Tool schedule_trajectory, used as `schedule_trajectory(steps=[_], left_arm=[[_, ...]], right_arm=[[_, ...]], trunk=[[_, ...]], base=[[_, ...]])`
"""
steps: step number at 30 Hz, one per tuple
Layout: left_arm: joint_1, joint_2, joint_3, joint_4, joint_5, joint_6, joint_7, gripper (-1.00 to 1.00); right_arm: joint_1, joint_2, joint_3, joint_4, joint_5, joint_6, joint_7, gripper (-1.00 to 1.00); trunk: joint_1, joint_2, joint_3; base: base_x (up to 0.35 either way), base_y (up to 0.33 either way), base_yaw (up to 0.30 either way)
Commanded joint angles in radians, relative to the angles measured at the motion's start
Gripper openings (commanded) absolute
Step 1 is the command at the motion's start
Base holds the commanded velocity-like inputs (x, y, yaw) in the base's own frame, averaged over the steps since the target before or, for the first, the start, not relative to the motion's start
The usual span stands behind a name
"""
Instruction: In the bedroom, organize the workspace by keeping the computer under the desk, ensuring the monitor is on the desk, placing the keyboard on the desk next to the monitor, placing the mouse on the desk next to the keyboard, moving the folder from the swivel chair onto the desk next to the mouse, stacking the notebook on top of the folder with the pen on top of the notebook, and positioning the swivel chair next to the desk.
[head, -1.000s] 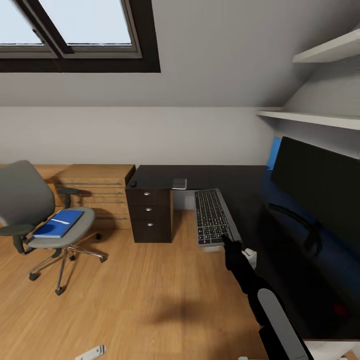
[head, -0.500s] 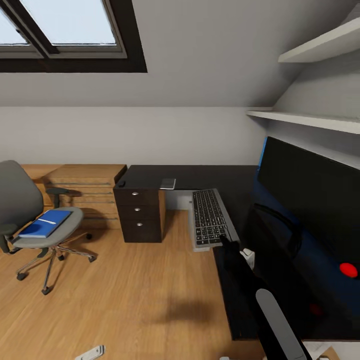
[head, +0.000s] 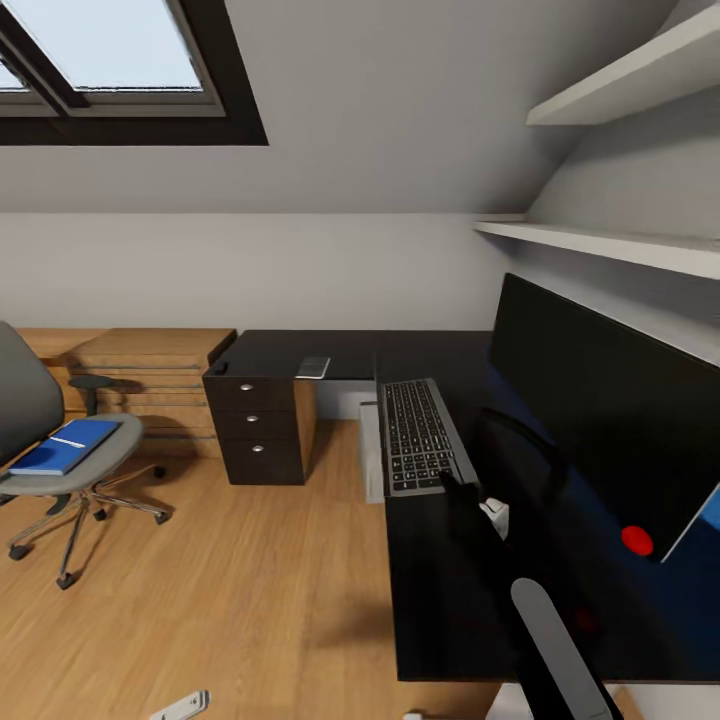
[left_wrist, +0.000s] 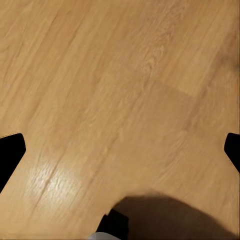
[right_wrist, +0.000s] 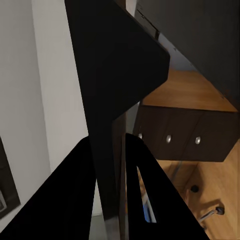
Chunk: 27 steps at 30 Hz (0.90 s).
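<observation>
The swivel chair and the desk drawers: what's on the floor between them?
In the head view, bare wooden floor separates the swivel chair from the desk drawers.

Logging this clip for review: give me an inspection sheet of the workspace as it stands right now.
Surface: black desk, monitor on it.
Job's things: keyboard is held in the air over the desk's edge; blue folder with a pale strip on top lies on the swivel chair, which stands apart from the desk; small grey notebook lies on the desk's far wing.
Clutter: red dot near the monitor's lower edge; small pale item on the floor.
Grippers: right gripper closed on the keyboard's near edge; left gripper open over bare floor.
Cables: nothing seen.
Surroundings: wooden dresser, skylight, wall shelves.
</observation>
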Motion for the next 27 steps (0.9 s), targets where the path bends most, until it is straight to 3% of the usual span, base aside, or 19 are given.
schedule_trajectory(steps=[1, 11, 23, 27], left_arm=[[0.000, -0.001, 0.002, -0.003, 0.010, 0.005, 0.003, 1.00], [0.000, -0.001, 0.002, -0.003, 0.010, 0.004, 0.003, 1.00], [0.000, -0.001, 0.002, -0.003, 0.010, 0.003, 0.003, 1.00], [0.000, -0.001, 0.002, -0.003, 0.010, 0.003, 0.003, 1.00]], right_arm=[[-0.001, 0.000, -0.001, -0.001, -0.007, 0.002, -0.003, -1.00], [-0.001, 0.000, -0.001, 0.001, -0.007, 0.001, -0.003, -1.00], [-0.001, 0.003, 0.003, 0.045, -0.009, 0.002, -0.003, -1.00], [-0.001, 0.003, 0.004, 0.060, -0.060, 0.002, -0.003, -1.00]], trunk=[[0.000, -0.001, -0.001], [0.000, -0.001, -0.001], [0.000, -0.001, -0.001], [0.000, -0.001, -0.001]], base=[[0.000, -0.307, 0.000], [0.000, -0.286, 0.000], [0.000, -0.030, 0.000], [0.000, 0.000, 0.000]])
